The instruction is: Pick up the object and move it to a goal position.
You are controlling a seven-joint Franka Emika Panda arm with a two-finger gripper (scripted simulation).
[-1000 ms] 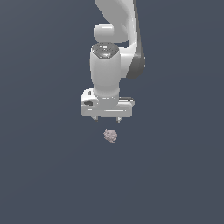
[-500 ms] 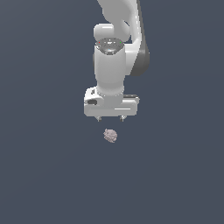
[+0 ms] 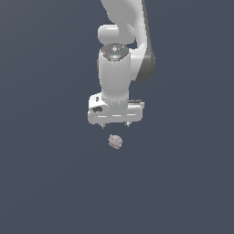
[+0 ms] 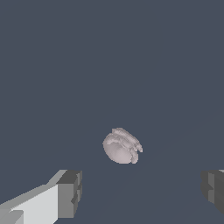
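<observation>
The object [image 3: 115,141] is a tiny lumpy pale pinkish-grey blob on the dark grey floor, just below the white gripper [image 3: 115,124] in the exterior view. The gripper points down with its jaws spread wide and nothing between them. In the wrist view the object [image 4: 121,146] lies ahead of the gap between the two fingertips [image 4: 70,192], apart from both. The gripper is above the object and does not touch it.
The white arm [image 3: 123,59] rises from the gripper to the top of the exterior view. The floor [image 3: 45,183] is a plain dark grey surface all around.
The gripper has shifted slightly toward the exterior view's right and turned a little, coming more squarely over the object. The object has not moved.
</observation>
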